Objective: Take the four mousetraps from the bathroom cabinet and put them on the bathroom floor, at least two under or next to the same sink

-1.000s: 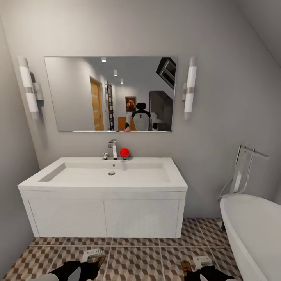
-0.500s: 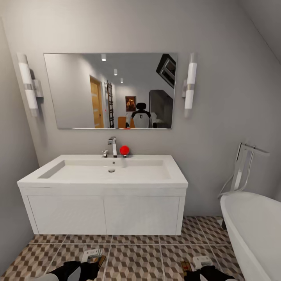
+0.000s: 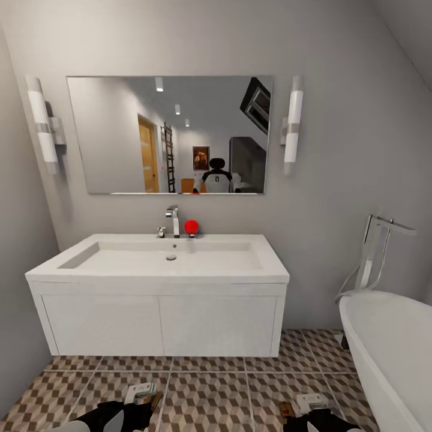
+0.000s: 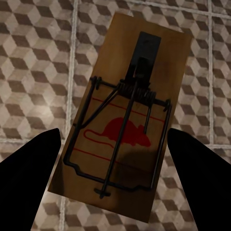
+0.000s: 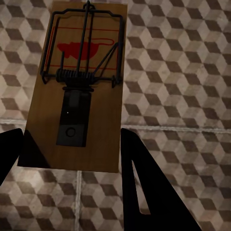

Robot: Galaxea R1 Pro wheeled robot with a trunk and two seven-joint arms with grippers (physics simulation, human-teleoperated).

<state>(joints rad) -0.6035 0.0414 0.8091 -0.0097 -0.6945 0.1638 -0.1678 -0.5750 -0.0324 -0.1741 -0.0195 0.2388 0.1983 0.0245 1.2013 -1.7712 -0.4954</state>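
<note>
One mousetrap (image 4: pixel 130 96), a tan board with dark wire and a red mouse mark, sits between the dark fingers of my left gripper (image 4: pixel 114 132), which is shut on it above the cube-patterned bathroom floor (image 4: pixel 33 57). A second mousetrap (image 5: pixel 82 86) is held the same way, with my right gripper (image 5: pixel 72 132) shut on it. Both grippers show low in the head view, left gripper (image 3: pixel 144 396) and right gripper (image 3: pixel 309 403), a short way in front of the white sink (image 3: pixel 162 258) with its chrome faucet (image 3: pixel 173 221). The cabinet is in view.
The white vanity body (image 3: pixel 159 324) hangs above the tiled floor (image 3: pixel 210 390) with a gap under it. A white bathtub (image 3: pixel 390 348) with a chrome floor tap (image 3: pixel 375 252) stands at the right. A wall closes the left side. A red round object (image 3: pixel 191 226) sits by the faucet.
The whole head picture has shifted: sink and mirror sit slightly higher and more floor shows, so the camera has moved. Both grippers keep their place in the view, holding their traps.
</note>
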